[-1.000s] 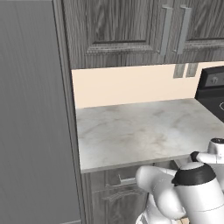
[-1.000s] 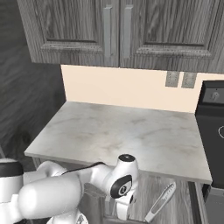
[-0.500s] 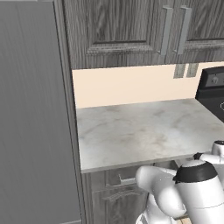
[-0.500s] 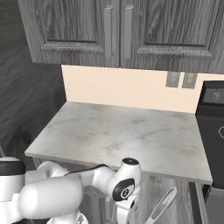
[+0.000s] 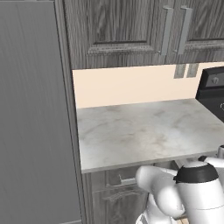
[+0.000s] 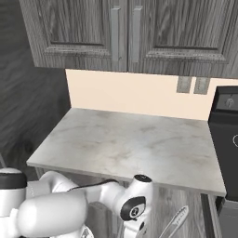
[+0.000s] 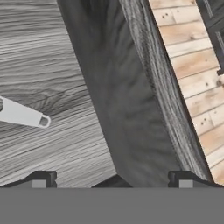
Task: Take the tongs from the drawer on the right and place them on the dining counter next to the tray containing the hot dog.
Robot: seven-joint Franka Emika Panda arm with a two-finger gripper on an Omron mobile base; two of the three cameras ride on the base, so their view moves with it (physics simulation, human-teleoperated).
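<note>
A white robot arm reaches down below the front edge of a pale marbled wall-side worktop (image 6: 130, 144), under dark wood-grain wall cabinets (image 6: 125, 32). In the right base view, slim silvery tongs (image 6: 174, 223) lie in the open drawer (image 6: 195, 218), at about four o'clock from the arm's wrist. In the hand view the gripper (image 7: 112, 180) has its fingertips spread wide apart, holding nothing, above the drawer's grey wood-grain floor. One end of the tongs (image 7: 22, 114) shows at nine o'clock there, well clear of the fingertips.
</note>
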